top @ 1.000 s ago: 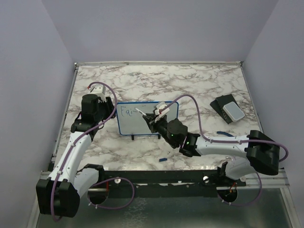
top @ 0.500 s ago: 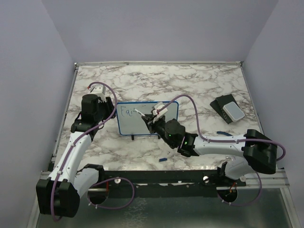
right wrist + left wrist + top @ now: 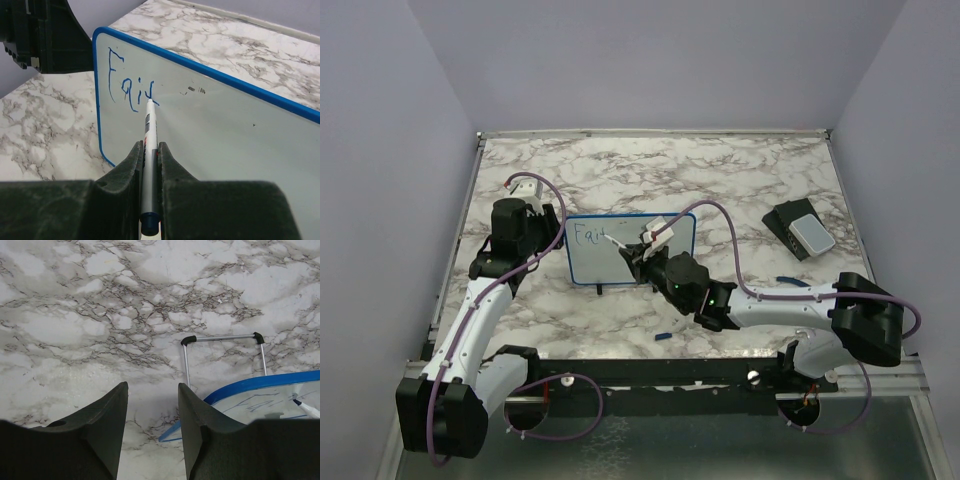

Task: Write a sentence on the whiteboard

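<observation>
The whiteboard stands tilted at the table's middle, its blue frame clear in the right wrist view. The sentence reads only "Fai" and one further stroke in blue ink, faint from above. My right gripper is shut on a white marker, whose tip touches the board just right of the letters. Seen from above, that gripper hovers over the board's centre. My left gripper is open at the board's left edge. Its right finger overlaps that edge; I cannot tell whether they touch.
A dark block with a pale grey pad lies at the right. A small blue cap rests near the front edge. The board's wire stand with black feet juts out behind it. Grey walls enclose the table.
The right arm has crept slightly leftward with the marker still on the board, and the writing has grown by a stroke. The left arm has stayed put.
</observation>
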### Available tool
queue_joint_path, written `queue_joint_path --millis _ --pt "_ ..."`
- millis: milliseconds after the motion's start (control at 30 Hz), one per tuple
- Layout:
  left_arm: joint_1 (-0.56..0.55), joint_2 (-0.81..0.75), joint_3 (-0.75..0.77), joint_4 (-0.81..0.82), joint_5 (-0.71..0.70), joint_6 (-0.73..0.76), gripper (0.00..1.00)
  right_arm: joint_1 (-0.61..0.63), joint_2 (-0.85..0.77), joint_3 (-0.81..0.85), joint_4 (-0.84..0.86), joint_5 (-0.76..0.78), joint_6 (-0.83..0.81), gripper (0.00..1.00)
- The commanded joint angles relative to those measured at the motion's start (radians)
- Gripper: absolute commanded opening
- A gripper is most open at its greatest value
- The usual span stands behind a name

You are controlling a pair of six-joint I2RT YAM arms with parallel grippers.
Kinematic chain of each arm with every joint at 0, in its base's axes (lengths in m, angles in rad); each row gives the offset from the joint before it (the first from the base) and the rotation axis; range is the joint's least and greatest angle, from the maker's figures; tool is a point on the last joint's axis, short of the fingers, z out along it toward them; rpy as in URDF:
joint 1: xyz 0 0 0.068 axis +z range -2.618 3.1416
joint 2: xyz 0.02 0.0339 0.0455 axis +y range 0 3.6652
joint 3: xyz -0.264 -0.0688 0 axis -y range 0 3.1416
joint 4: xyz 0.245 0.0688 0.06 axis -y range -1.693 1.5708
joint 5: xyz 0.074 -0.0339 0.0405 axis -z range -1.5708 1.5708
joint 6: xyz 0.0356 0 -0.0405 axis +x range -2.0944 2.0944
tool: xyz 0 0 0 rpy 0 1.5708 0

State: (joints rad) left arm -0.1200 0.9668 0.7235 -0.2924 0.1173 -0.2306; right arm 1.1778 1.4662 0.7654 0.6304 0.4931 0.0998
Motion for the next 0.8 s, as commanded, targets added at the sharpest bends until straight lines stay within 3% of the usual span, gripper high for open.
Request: queue_joint_path --millis 0,767 --pt "-0.005 -0.019 -0.013 0.012 0.033 -0.002 0.47 -0.003 0.004 -0.018 -0.042 0.008 0.023 0.01" --pt "-0.005 -0.017 -0.013 0.013 0.033 -0.002 0.47 -0.002 -0.007 -0.035 -0.075 0.031 0.039 0.00"
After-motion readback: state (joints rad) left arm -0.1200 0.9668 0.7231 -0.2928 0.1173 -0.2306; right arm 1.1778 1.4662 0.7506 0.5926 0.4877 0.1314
